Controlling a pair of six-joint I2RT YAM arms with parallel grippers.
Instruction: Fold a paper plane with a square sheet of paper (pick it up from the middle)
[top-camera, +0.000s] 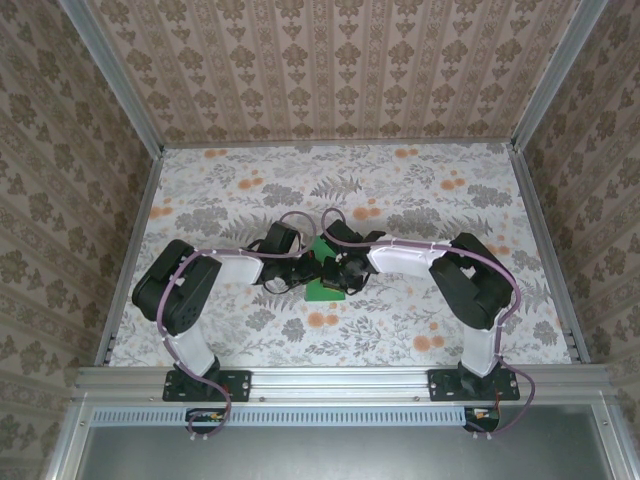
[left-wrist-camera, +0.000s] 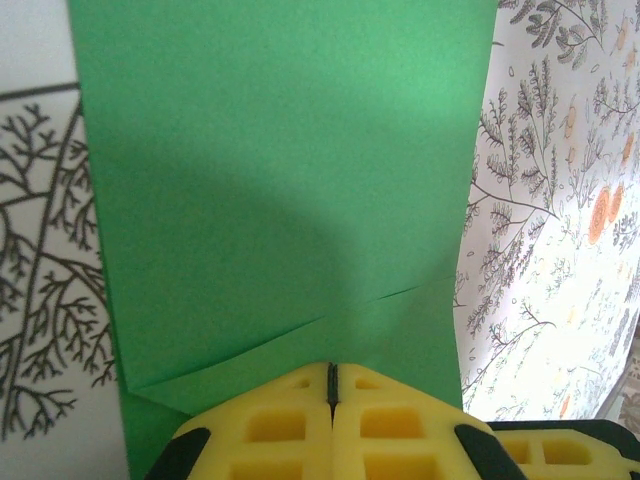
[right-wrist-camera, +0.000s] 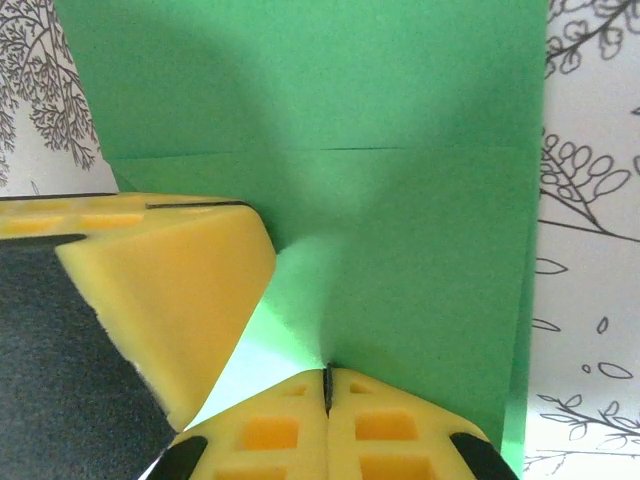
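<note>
Together, closed left hand (left-wrist-camera: 332, 374) and right hand (right-wrist-camera: 326, 374) tips touch the green sheet (left-wrist-camera: 280, 180).

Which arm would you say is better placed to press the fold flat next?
Probably left: the left gripper sits at the fold edge of the paper; the right gripper is just a little farther off.

No text, label, brand, number or sign can be read. The square sheet of paper (left-wrist-camera: 280, 200) is plain green, and the tabletop (top-camera: 400, 190) carries just a flower-and-leaf pattern. The small parts (top-camera: 205, 418) below the arm bases in the top view may bear markings, but they are too small to tell.
</note>
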